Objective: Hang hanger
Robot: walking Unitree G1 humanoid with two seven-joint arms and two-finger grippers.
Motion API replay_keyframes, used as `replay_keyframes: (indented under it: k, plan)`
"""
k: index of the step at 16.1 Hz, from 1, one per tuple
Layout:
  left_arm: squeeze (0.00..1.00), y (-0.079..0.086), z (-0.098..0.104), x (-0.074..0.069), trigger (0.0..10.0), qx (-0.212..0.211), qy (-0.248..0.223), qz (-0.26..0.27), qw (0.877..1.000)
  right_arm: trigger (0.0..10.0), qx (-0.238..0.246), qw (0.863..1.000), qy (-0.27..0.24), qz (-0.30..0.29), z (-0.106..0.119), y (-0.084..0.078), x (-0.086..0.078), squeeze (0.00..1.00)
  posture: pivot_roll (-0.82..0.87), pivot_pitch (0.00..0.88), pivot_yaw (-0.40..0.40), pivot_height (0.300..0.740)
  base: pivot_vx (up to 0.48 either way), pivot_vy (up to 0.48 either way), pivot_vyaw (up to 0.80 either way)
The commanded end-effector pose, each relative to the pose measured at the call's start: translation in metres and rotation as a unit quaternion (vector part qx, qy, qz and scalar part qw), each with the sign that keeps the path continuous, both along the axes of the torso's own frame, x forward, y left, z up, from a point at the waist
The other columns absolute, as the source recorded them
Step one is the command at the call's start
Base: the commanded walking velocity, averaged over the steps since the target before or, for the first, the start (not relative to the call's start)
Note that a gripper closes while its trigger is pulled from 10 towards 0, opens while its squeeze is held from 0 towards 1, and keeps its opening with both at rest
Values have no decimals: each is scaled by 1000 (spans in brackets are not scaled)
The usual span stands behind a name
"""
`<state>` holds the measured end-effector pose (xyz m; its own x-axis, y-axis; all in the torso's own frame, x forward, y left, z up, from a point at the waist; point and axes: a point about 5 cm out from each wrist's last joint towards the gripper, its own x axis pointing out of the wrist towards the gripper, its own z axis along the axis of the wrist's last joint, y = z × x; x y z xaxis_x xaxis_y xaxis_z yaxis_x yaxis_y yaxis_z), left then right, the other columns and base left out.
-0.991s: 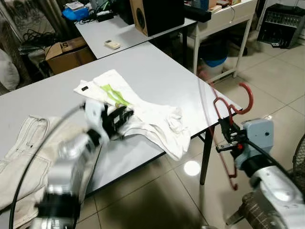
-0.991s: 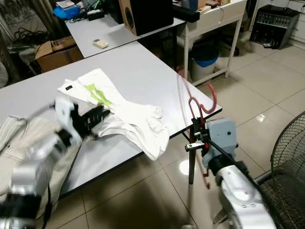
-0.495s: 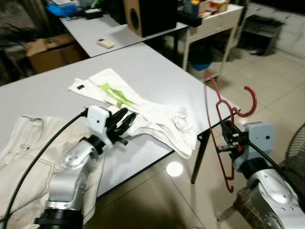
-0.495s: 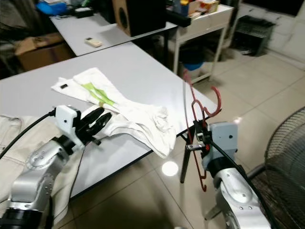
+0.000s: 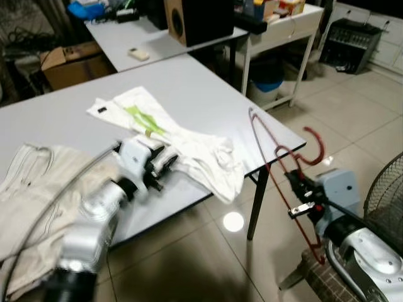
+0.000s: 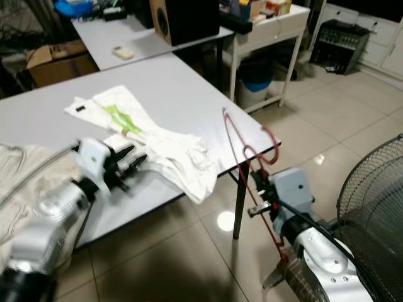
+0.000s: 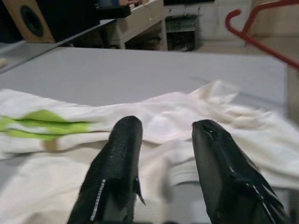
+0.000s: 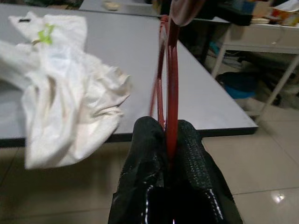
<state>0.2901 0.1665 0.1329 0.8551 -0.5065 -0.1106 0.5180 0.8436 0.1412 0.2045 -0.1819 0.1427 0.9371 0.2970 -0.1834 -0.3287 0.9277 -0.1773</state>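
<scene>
The right gripper (image 5: 301, 196) is clamped on the red hanger (image 5: 277, 173), off the table's (image 5: 208, 94) corner at about four o'clock. The left gripper (image 7: 161, 154), fingers apart, hovers at the white shirt (image 5: 189, 148) at nine o'clock. To do this well, keep the hanger upright and steady, and bring its arm squarely toward the shirt's opening.

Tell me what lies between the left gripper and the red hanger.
In the left eye view, the white garment draped over the table edge lies between the left gripper and the red hanger.
</scene>
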Motion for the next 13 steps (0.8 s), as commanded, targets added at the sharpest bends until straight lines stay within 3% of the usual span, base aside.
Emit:
replay_keyframes:
  k: [1,2,3,4,7,10,13]
  plan:
    - [1000,6,2,4,10000,24,-2,-4,1000,10000,-6,1000,-12,22,7,6,0,0,-169,11,111,740,0,0,0]
    - [1000,7,4,9,10000,45,-8,-20,999,10000,-13,999,-12,28,7,7,1,0,-168,9,113,740,0,0,0]
    - [914,7,5,10,10000,56,-11,-35,998,10000,-14,999,-13,30,8,7,1,0,-168,3,111,740,0,0,0]
    - [0,4,4,12,10000,85,-5,-86,993,10000,-21,999,-11,32,7,5,2,0,-163,0,117,740,0,0,0]
    - [0,0,-6,18,10000,129,11,-134,982,10000,-28,999,-15,31,6,9,7,0,-172,0,153,740,0,0,0]
    - [0,1,-3,33,10000,172,-16,-120,978,10000,-26,999,-17,31,5,15,5,0,-175,0,176,740,0,0,0]
    - [0,6,-2,44,10000,241,-28,-131,961,10000,-25,999,-18,29,3,18,5,0,-172,0,183,740,0,0,0]
